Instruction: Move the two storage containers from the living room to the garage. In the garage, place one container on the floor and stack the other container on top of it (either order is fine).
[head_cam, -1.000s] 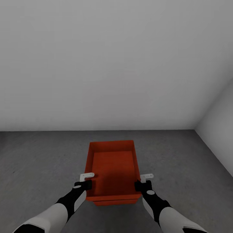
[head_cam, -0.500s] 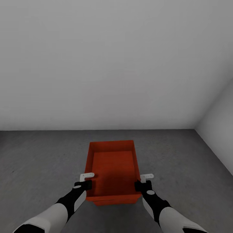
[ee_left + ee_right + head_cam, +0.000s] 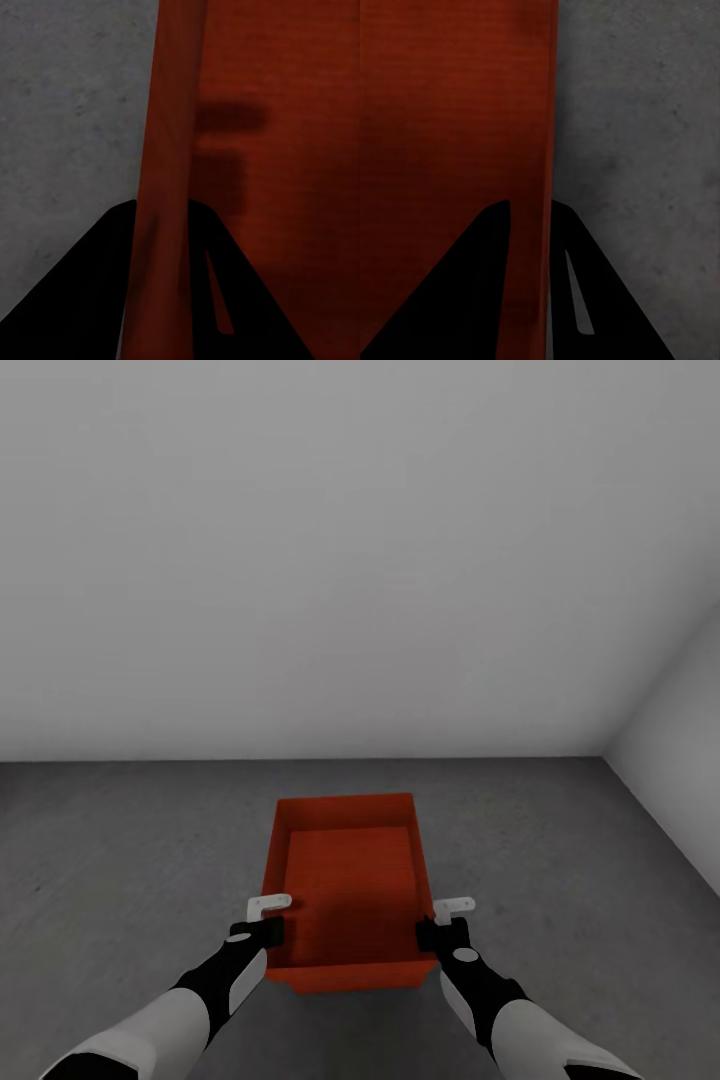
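An orange-red open-top storage container (image 3: 350,880) rests on a second one on the dark grey concrete floor (image 3: 120,860), long side pointing away from me. My left gripper (image 3: 262,930) is shut on its left wall near the front corner. My right gripper (image 3: 440,932) is shut on the right wall opposite. In the left wrist view the wall (image 3: 169,150) runs between the dark fingers, and the right wrist view shows the other wall (image 3: 544,112) the same way. An orange strip (image 3: 360,978) shows under the near wall. It belongs to the second container.
A plain white wall (image 3: 350,560) stands ahead, and a second white wall (image 3: 680,740) closes the right side, forming a corner. Bare concrete stretches to the left and right of the container.
The dark gap between the held container's near wall and the orange strip beneath it has closed. Arms and grippers hold the same places.
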### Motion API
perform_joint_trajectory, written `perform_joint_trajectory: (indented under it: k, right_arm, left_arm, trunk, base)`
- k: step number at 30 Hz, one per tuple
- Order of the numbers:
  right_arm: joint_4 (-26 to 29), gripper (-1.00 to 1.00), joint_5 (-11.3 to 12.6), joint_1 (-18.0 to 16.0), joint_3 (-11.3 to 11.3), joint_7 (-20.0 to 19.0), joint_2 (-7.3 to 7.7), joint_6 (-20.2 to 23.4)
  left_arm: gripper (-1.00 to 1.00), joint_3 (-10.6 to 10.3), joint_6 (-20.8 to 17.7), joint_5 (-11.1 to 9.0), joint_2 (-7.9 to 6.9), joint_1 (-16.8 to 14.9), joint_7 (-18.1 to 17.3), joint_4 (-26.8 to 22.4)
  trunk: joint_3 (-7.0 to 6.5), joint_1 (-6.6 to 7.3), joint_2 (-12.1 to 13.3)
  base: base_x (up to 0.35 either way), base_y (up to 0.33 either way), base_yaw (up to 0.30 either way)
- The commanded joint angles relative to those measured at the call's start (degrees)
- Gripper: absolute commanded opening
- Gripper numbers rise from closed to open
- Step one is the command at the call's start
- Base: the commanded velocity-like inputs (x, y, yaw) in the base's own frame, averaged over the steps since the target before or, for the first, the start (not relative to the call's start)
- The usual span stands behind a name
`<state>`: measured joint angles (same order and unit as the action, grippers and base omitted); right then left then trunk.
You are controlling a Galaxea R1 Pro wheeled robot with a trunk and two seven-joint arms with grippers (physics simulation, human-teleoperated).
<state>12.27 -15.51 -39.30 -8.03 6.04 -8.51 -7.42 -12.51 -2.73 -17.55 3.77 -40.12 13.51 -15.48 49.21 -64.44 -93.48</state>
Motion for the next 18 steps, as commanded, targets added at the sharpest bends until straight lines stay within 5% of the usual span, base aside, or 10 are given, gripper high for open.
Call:
perform_joint_trajectory:
  k: [1, 18]
  right_arm:
    - [-0.18, -1.00, -0.39, 0.01, -1.81, 0.03, -0.72, -0.22]
    - [-0.19, -1.00, -0.40, 0.01, -1.81, 0.03, -0.72, -0.22]
  left_arm:
    - [-1.00, 1.79, 2.11, -0.38, 0.01, -0.04, 0.81, -1.33]
    - [-1.00, 1.80, 2.11, -0.38, 0.01, -0.04, 0.81, -1.40]
  trunk:
    - [0.23, -0.22, -0.44]
    - [0.23, -0.22, -0.44]
  base:
    - [0.000, 0.000, 0.000]
    - [0.000, 0.000, 0.000]
